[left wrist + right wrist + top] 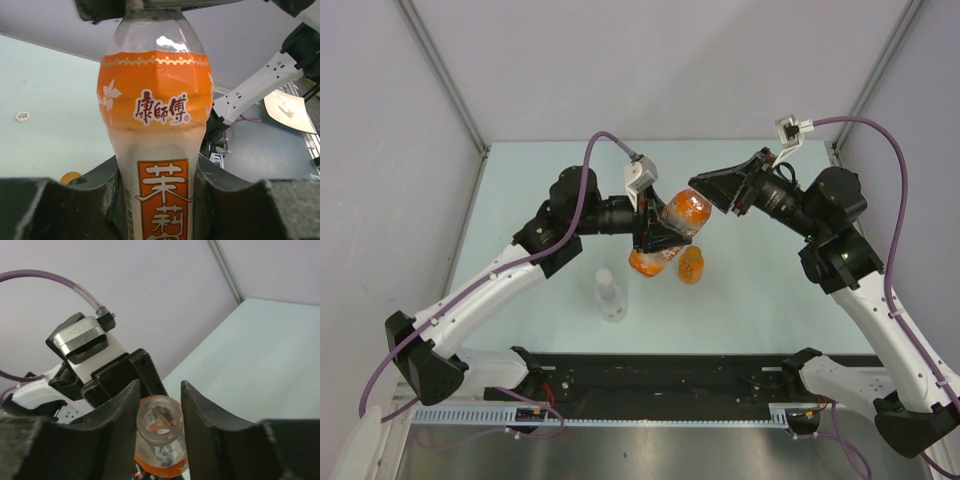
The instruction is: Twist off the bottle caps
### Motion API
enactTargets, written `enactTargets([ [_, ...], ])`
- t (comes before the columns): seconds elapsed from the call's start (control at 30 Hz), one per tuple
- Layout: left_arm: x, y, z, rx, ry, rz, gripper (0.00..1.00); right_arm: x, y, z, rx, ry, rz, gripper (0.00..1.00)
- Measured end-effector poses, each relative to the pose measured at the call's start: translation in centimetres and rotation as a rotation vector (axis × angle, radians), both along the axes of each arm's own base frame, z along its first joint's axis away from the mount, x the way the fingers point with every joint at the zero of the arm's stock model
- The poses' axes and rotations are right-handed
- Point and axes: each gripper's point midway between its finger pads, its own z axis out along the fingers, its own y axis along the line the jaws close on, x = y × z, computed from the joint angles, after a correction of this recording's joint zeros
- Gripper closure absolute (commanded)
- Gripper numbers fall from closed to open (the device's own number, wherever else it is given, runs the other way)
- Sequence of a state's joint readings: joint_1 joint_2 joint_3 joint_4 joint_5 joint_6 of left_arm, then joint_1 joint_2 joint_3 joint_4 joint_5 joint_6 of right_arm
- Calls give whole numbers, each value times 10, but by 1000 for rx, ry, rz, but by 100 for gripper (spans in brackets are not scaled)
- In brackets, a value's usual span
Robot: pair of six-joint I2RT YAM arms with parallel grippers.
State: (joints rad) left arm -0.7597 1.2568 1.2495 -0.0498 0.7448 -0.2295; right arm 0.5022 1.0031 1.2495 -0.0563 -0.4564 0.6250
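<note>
My left gripper [655, 240] [157, 175] is shut on the lower body of the taller orange bottle [685, 210] [155, 90] and holds it tilted above the table. My right gripper [700, 195] [159, 390] has a finger pressed to each side of the bottle's clear threaded neck [159, 421]. The mouth looks open, with no cap on it. A small white cap [22, 116] lies on the table. The short squat orange bottle [691, 265] and the clear bottle [610, 295] stand on the table below the held bottle.
The pale green table [770, 290] is closed in by grey walls on the left, back and right. A black rail [660, 385] with the arm bases runs along the near edge. Purple cables [880, 135] loop above both wrists.
</note>
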Motion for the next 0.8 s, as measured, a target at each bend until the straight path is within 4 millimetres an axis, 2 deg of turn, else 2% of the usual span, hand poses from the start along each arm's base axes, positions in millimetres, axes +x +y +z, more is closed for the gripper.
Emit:
enactTargets([
  [0.03, -1, 0, -2, 6, 3, -2, 90, 0, 0, 0, -2, -2, 1, 72],
  [0.07, 0, 0, -3, 12, 7, 1, 85, 0, 0, 0, -5, -5, -1, 83],
  [0.13, -1, 1, -4, 16, 4, -1, 81, 0, 0, -2, -9, -2, -2, 92],
  [0.17, -1, 1, -4, 17, 4, 0, 79, 0, 0, -2, -10, 1, -2, 100],
  [0.27, 0, 1, -6, 23, 0, 4, 73, 0, 0, -3, -17, 2, -2, 100],
  [0.33, 0, 1, -7, 26, 0, 5, 73, 0, 0, -5, -23, 5, -3, 100],
  [0.4, 0, 1, -7, 28, -2, 6, 65, 0, 0, -5, -29, 6, -4, 100],
  [0.43, 1, 1, -7, 29, -2, 7, 55, -1, 0, -5, -31, 6, -4, 100],
  [0.5, 2, 1, -8, 31, -1, 14, 54, -1, -1, -6, -36, 5, -7, 100],
  [0.53, 3, 1, -8, 31, -2, 20, 54, 0, -1, -6, -38, 2, -9, 100],
  [0.6, 4, 1, -7, 31, -3, 28, 66, -1, -2, -5, -39, -3, -14, 100],
  [0.63, 4, 1, -7, 31, -4, 29, 82, -1, -3, -5, -40, -3, -16, 100],
  [0.67, 3, 0, -7, 31, -4, 28, 89, -2, -3, -5, -42, -4, -16, 100],
  [0.73, 3, 0, -7, 30, -6, 29, 99, -2, -3, -4, -45, -3, -15, 82],
  [0.8, 4, 0, -7, 29, -7, 33, 100, -3, -3, -4, -49, 0, -13, 67],
])
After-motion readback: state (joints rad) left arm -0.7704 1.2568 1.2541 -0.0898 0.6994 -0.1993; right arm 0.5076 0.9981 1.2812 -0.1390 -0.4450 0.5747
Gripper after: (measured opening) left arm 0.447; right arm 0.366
